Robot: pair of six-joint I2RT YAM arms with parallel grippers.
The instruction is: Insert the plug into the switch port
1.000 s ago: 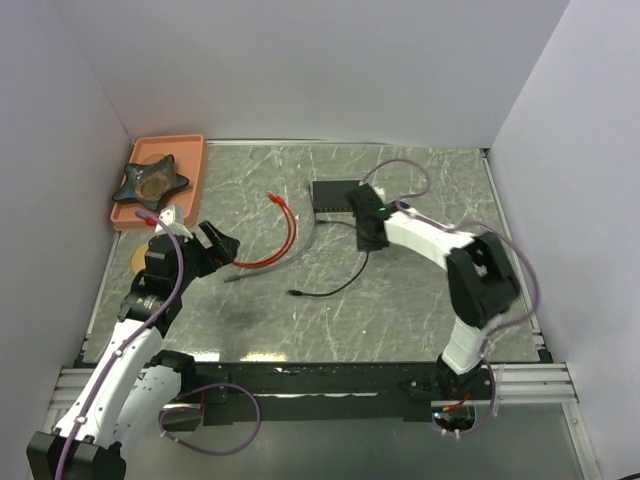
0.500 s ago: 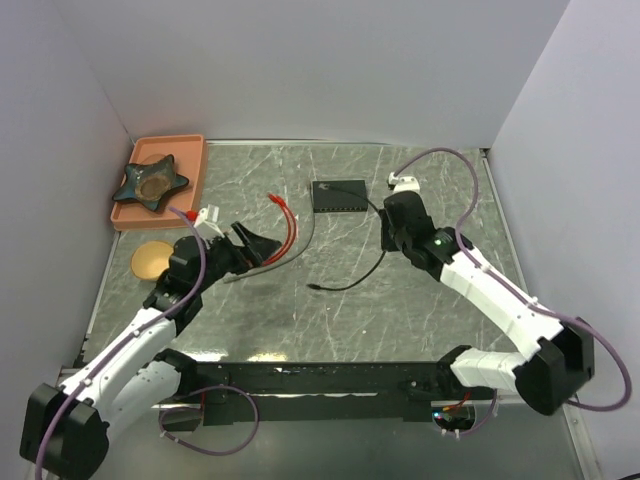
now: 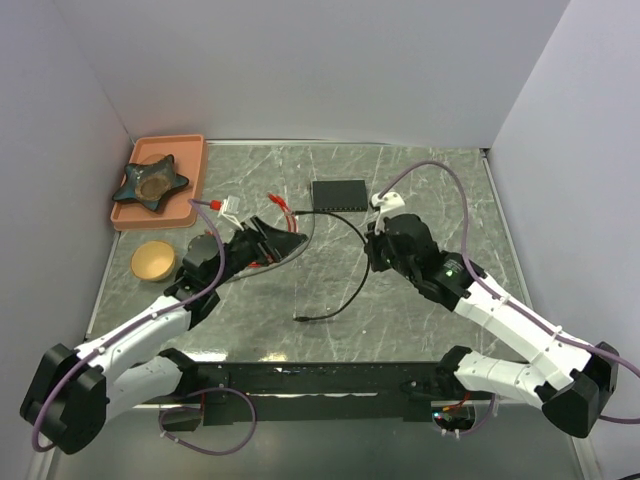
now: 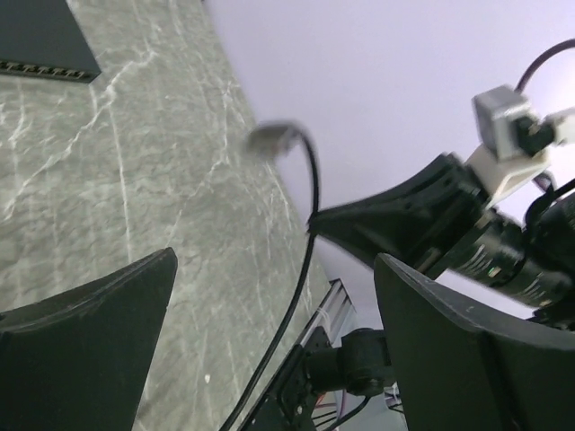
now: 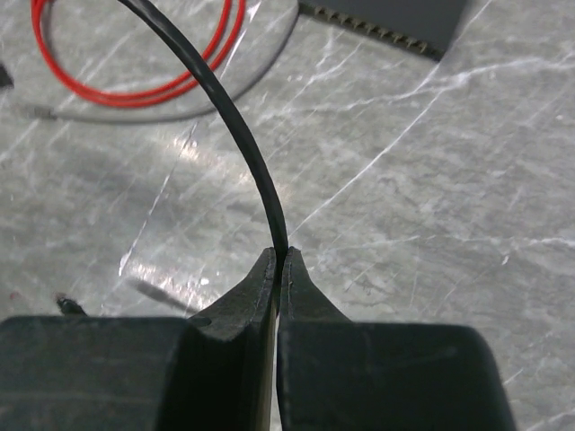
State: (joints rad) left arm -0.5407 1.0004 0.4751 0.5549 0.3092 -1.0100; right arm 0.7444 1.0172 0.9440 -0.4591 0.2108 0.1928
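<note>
no readable text, labels or numbers

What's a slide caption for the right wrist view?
Black cable pinched in the right gripper, switch box beyond on the table.

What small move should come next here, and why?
Probably the left gripper should advance and close on the black cable just behind the plug. It is open with the plug raised ahead of its fingers. The right gripper pinches the cable back from the plug, likely too far to steer it into the switch.
</note>
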